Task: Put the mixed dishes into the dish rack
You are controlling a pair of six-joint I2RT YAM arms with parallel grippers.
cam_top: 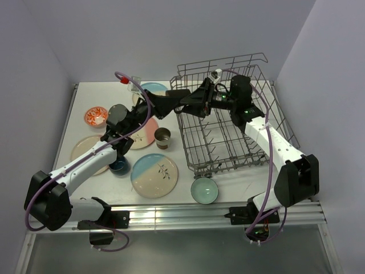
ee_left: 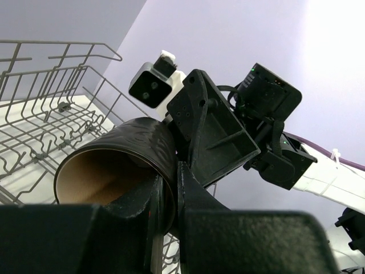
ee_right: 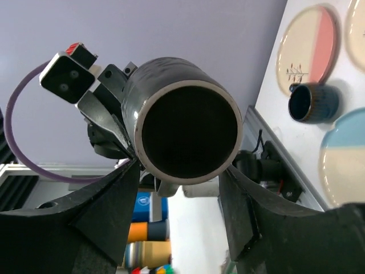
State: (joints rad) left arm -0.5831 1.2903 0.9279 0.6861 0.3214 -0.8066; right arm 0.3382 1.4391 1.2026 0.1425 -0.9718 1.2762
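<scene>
Above the dish rack the left tool clamps the dark mug by its rim; the right tool sets half-spread fingers astride it; whether they grip, I cannot tell.

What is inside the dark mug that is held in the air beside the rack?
Inside the dark mug, only bare brown wall shows, with no contents. The left gripper covers part of the rim.

Midair: dark mug on side, by rack left rim. On bench: four plates, red bowl, teal bowl, brown mug, blue mug.
</scene>
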